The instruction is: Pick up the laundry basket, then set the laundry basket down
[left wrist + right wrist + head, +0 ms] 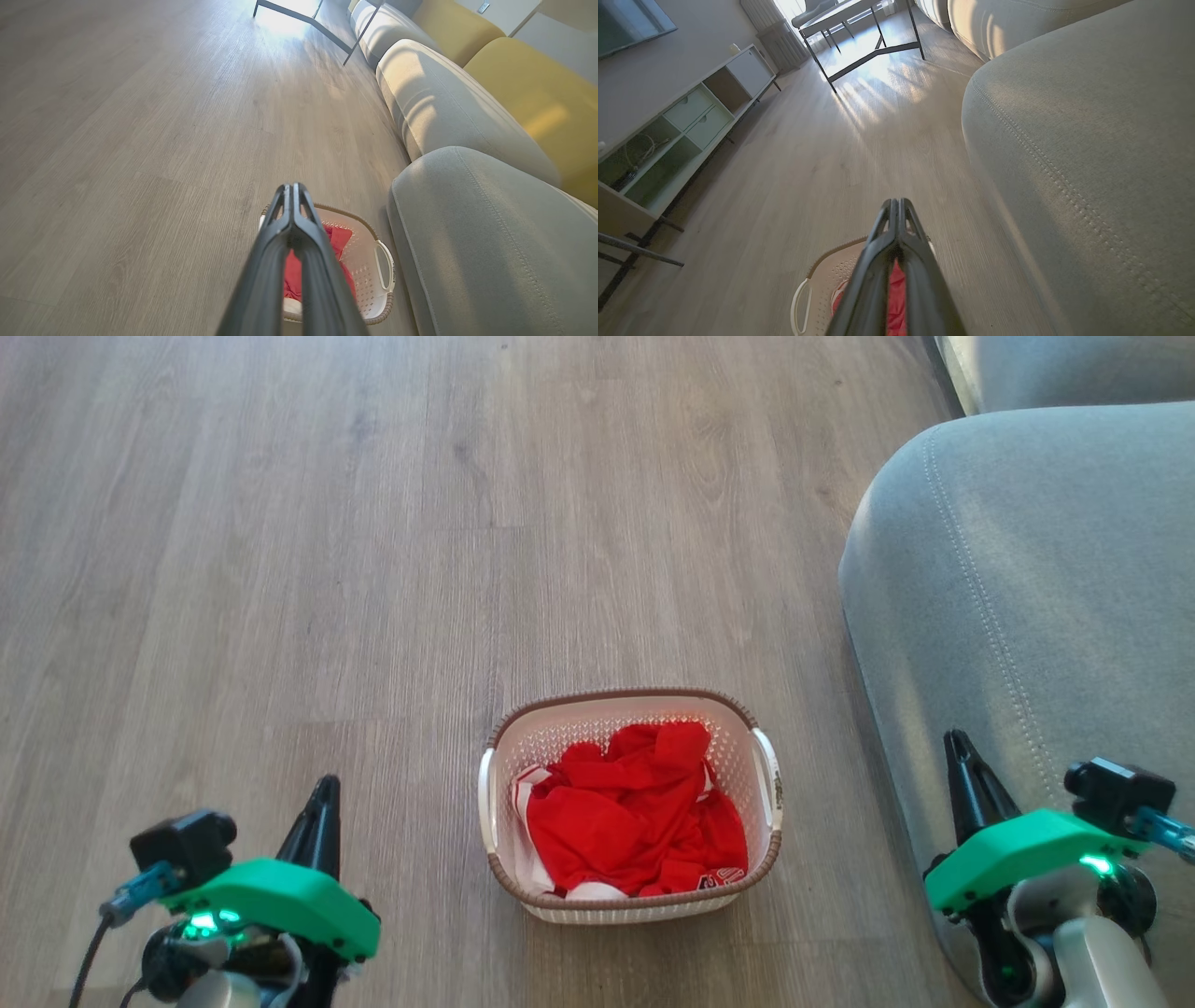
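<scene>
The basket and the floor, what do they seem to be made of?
The basket: likely matte white plastic, walls punched with small holes; rim brown braid, perhaps woven plastic. The floor: grey-brown wood-look planks, grain and seams visible; possibly laminate.

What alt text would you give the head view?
A small white perforated plastic laundry basket with a brown braided rim sits on the grey-brown wood floor, holding crumpled red-and-white clothing. The left gripper and right gripper hang apart from it on either side, fingers shut, and a grey upholstered sofa lies to its right.

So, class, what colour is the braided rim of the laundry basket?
Brown, around the white laundry basket; the head view shows it best.
</scene>
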`<state>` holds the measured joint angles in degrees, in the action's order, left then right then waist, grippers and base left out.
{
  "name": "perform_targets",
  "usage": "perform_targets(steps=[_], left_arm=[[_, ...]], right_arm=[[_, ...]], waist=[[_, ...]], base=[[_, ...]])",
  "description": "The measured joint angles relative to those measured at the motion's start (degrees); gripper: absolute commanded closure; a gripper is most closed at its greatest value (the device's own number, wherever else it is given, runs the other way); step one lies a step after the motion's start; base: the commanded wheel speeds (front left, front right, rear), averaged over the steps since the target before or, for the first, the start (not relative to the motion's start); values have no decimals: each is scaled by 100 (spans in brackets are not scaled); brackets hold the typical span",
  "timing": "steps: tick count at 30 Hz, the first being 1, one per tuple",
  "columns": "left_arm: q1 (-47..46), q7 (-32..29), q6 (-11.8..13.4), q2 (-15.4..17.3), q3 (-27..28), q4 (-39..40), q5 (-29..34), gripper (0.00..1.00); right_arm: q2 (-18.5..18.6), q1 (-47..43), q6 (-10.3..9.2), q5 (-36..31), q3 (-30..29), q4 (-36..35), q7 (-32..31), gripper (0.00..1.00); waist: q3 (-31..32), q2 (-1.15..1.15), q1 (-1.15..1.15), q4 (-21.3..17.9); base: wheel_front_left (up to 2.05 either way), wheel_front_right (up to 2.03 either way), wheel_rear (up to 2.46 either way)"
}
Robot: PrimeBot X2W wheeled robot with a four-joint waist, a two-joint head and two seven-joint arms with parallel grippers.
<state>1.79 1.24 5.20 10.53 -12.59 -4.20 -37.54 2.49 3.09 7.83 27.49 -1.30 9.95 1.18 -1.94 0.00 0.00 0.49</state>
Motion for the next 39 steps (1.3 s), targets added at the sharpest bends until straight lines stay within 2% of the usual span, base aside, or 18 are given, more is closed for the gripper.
perform_targets(steps=[39], left_arm=[[-186,-248,-494,-249,595,-446,-2319,100]], right_arm=[[0,3,-1,2681,-230,227,-296,100]], waist=[[73,0,0,-21]], base=[[0,0,0]])
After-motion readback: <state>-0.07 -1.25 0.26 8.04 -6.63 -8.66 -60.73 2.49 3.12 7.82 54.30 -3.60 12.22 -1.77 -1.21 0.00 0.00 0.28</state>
